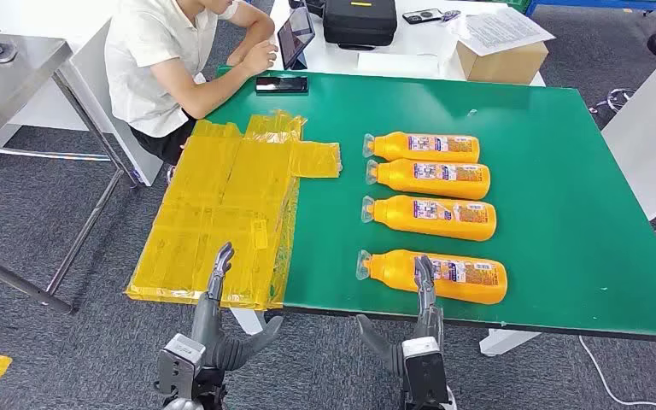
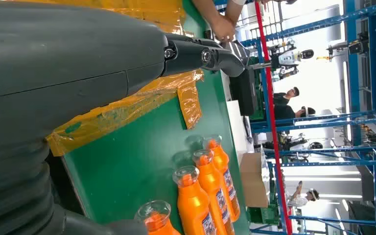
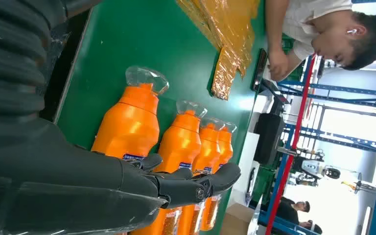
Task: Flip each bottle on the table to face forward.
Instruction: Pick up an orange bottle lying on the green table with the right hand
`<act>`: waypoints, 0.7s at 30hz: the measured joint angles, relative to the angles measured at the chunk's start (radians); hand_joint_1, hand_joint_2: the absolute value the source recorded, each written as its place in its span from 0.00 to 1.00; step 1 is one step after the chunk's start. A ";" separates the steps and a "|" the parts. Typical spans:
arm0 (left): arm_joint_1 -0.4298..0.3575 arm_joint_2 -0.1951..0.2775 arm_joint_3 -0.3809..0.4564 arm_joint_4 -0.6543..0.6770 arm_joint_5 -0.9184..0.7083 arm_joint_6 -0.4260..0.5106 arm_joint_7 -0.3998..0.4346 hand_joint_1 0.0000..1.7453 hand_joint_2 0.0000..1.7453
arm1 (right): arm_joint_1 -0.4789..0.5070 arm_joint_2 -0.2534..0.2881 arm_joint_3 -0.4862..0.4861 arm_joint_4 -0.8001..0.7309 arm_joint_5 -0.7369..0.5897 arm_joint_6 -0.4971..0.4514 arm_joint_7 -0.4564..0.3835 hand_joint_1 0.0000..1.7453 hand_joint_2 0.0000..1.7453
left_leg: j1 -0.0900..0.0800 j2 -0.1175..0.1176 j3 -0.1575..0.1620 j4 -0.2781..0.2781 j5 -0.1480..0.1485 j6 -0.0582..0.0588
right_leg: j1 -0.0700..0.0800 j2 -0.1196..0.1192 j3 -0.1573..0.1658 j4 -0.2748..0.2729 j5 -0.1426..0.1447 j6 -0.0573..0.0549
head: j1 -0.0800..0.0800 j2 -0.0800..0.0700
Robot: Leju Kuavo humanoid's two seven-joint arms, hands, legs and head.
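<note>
Just beyond right hand (image 1: 424, 295): nearest bottle (image 1: 436, 275).

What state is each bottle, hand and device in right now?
Four orange bottles: lying on their sides, capped, labels up.
Left hand: empty, fingers extended over the yellow sheet.
Right hand: empty, over the nearest bottle.
Tablet: propped upright.
Phone: lying flat.

Both silver arms end beside the green table (image 1: 564, 213) in dark grey hands; left hand (image 1: 215, 290), right hand (image 1: 424, 295); ribbed grey, seemingly rubber, wrist covers.
</note>
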State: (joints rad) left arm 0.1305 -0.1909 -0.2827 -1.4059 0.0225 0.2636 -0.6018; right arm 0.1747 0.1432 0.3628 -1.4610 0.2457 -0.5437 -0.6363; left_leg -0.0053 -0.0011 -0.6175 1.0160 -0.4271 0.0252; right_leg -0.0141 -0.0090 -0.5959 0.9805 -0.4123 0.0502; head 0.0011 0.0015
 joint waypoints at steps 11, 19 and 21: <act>-0.081 -0.014 -0.047 0.075 0.000 0.006 0.012 0.00 1.00 | -0.035 -0.079 -0.057 -0.025 0.297 -0.055 0.042 0.00 1.00 | -0.001 0.000 0.000 0.000 0.000 0.000 | 0.000 0.000 0.001 0.000 0.001 0.000 | 0.000 0.000; -0.105 -0.018 -0.069 0.115 0.000 0.000 0.015 0.00 1.00 | -0.065 -0.120 -0.073 0.000 0.385 -0.069 0.068 0.00 1.00 | 0.000 0.000 0.000 0.000 0.000 0.000 | 0.000 0.000 0.000 0.000 0.001 0.000 | 0.000 0.000; -0.106 -0.019 -0.071 0.118 0.000 -0.004 0.015 0.00 1.00 | -0.074 -0.128 -0.073 0.011 0.423 -0.073 0.090 0.00 1.00 | 0.000 0.000 0.000 0.000 0.000 0.000 | 0.000 0.000 0.000 0.000 0.000 0.000 | 0.000 0.000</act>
State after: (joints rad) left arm 0.0249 -0.2104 -0.3538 -1.2880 0.0221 0.2598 -0.5865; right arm 0.1009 0.0156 0.2898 -1.4499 0.6687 -0.6169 -0.5465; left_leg -0.0056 -0.0009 -0.6176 1.0163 -0.4270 0.0254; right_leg -0.0141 -0.0090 -0.5955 0.9805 -0.4119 0.0505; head 0.0012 0.0015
